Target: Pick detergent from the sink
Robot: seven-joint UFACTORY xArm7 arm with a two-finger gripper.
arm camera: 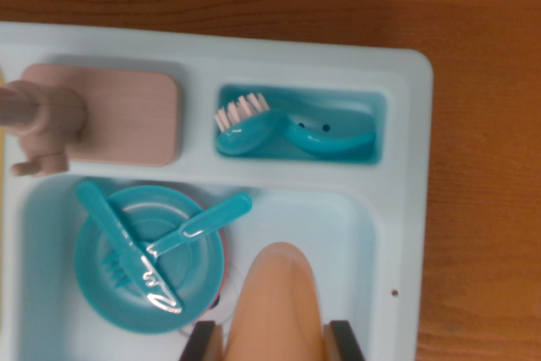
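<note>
Peach rounded plastic detergent bottle (276,306) sits clamped between dark gripper (275,342) fingers, right of the teal plate (148,255); lift straight up, clearing the pale-blue sink (404,209) wall.

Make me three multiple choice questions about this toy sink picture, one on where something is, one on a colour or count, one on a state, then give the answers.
1. Where does the brush lie?
A. In the small upper compartment
B. On the plate
C. On the wooden table

2. How many utensils rest on the teal plate?
A. None
B. Two
C. Four

3. What is the state of the gripper?
A. Wide open above the tap
B. Shut on nothing
C. Closed on the peach detergent bottle

Answers: 1 A, the brush sits in the recessed compartment right of the pink tap. 2 B, a fork and a knife cross on the plate. 3 C, the detergent bottle sits between both dark fingers.
</note>
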